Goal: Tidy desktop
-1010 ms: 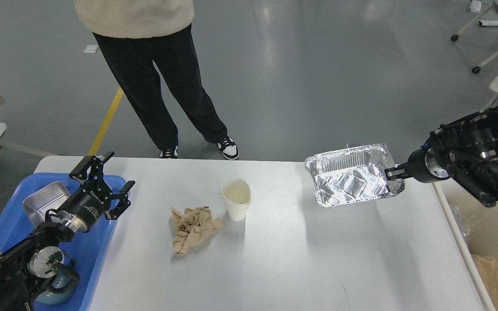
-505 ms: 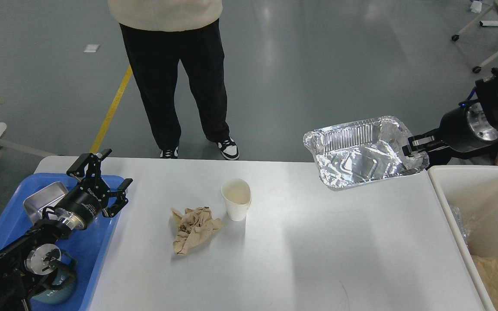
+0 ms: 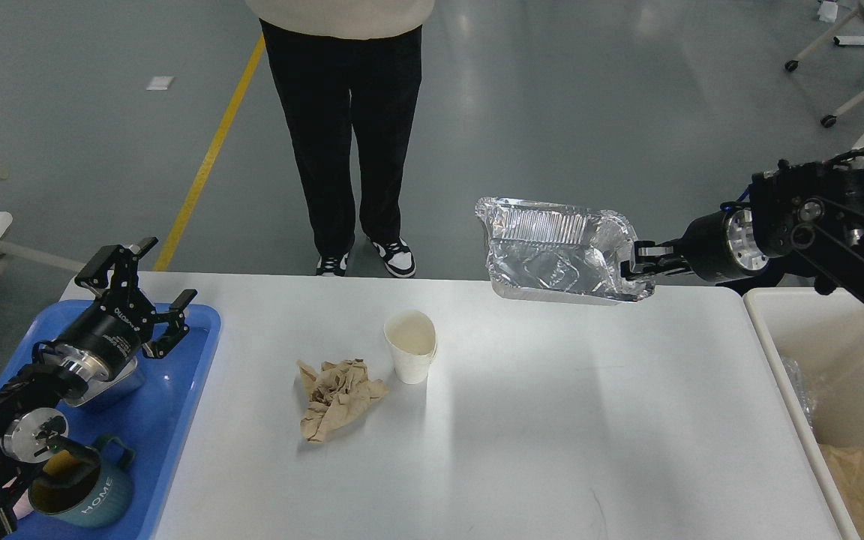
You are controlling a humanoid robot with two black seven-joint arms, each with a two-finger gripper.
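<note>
- Table (image 3: 522, 435): large white rectangular top, rounded corners, smooth matte finish, faint dark scratch near the front edge; fills the centre and lower part of the head view, between blue tray (image 3: 177, 420) on the left and cream-white bin (image 3: 792, 337) on the right.
- On the table, left of centre: white paper cup (image 3: 410, 346), upright, mouth open; crumpled brown paper (image 3: 336, 397) just beside it, front-left.
- Right pincer (image 3: 638, 262): clenched on the right rim of a foil container (image 3: 556, 251); container held in the air above the table's far edge, tilted, open side facing the camera, empty inside.
- Left pincer (image 3: 136, 289): released, fingers spread, holding nothing; hovering over the far end of the blue tray.
- Blue tray contents: metal pan (image 3: 106, 382) partly hidden under the left arm; teal mug (image 3: 91, 495) lettered "HOME" near the front.
- Bin: brown paper (image 3: 863, 480) visible at the bottom.
- Person in dark trousers (image 3: 349, 142) standing beyond the far table edge.
</note>
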